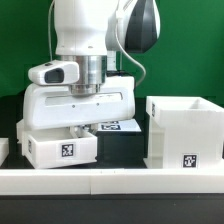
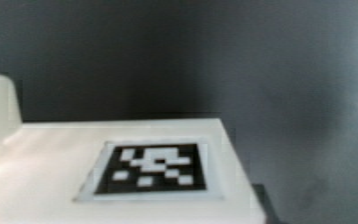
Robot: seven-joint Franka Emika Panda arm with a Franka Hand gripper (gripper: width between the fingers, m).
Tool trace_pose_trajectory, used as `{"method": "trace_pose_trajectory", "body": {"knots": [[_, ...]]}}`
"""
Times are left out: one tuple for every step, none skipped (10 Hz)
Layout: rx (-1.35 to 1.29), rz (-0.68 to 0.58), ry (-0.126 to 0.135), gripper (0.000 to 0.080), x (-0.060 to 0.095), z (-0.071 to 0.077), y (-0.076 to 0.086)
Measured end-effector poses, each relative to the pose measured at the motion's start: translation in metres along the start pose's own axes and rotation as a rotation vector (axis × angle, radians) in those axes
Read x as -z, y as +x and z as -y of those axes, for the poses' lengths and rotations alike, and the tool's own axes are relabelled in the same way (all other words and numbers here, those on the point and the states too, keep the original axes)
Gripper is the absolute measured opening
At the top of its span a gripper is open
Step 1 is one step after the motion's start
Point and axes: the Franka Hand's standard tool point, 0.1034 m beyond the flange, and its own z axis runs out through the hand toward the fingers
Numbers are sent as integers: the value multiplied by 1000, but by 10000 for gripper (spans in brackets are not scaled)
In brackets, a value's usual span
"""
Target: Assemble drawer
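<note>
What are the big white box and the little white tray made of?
The big box looks like hard white plastic: it is smooth and matte, with thin, even walls and crisp edges. The little tray looks like the same plain white plastic. The black-and-white square on the box looks like a flat printed sticker, maybe paper, but it is too small to be sure.

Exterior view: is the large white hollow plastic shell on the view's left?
No, the large white hollow plastic shell stands at the exterior view's right.
</note>
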Motion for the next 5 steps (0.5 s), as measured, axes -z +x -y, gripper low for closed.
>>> {"method": "trace_pose_trajectory", "body": {"knots": [[140, -3, -9, 41, -1, 0, -1], [248, -1, -20, 41, -2, 0, 0], [299, 1, -20, 41, -2, -2, -1], [339, 2, -21, 41, -2, -2, -2], [425, 7, -24, 41, -2, -4, -3]]}}
